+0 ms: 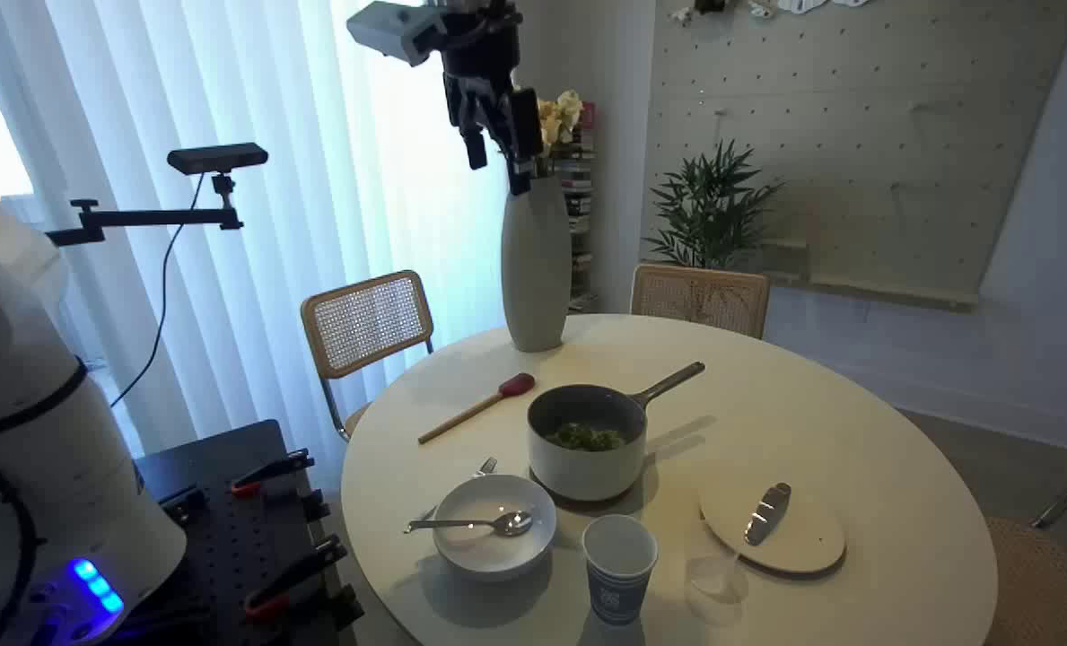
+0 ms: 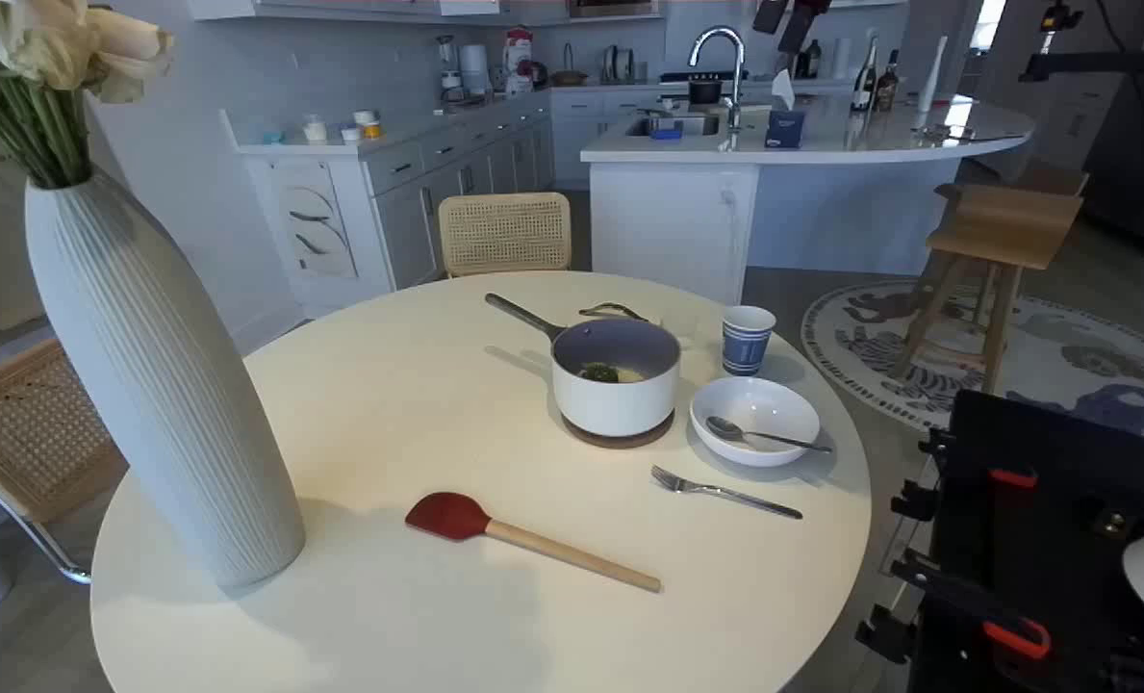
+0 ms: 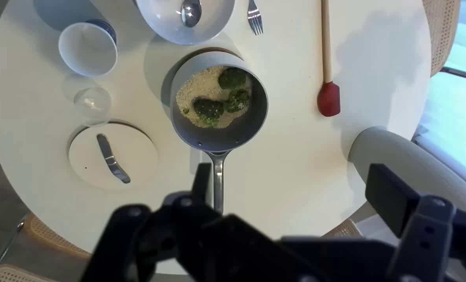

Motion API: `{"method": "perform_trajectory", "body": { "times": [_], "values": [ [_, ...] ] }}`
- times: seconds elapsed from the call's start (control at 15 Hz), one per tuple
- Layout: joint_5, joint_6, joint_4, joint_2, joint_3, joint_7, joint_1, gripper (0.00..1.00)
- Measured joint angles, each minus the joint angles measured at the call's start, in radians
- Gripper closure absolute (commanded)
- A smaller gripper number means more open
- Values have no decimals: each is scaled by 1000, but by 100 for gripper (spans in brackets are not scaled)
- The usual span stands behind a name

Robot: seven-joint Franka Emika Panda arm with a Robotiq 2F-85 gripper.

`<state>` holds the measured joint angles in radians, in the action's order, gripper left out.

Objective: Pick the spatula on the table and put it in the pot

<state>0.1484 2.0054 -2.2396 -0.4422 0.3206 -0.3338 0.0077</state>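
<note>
Wrist view, looking down: your gripper (image 3: 293, 184) has its fingers spread wide, nothing held. The spatula (image 3: 327, 58), red head and wooden handle, lies flat on the table (image 3: 287, 133), apart from the pot (image 3: 252, 123). For the pick, likely next, centre over the handle, set one finger on each side, and descend slowly, keeping clear of the vase (image 3: 403, 160). Lift it above the pot's rim before crossing, then lower it head first to avoid tipping the pot. This camera shows the food (image 3: 209, 109) from above but crops the handle's end. In an exterior view that end shows, with the fork (image 2: 725, 493) near it. An exterior view shows the gripper (image 1: 500, 160) hanging well above the table, a height unclear from the wrist.
</note>
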Motion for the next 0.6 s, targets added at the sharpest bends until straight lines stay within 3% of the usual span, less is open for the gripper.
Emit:
{"method": "perform_trajectory", "body": {
  "times": [0.27,0.6],
  "values": [
    [0,0,-1,1,-6,2,-3,0],
    [4,3,-32,23,-97,8,0,0]
  ]
}}
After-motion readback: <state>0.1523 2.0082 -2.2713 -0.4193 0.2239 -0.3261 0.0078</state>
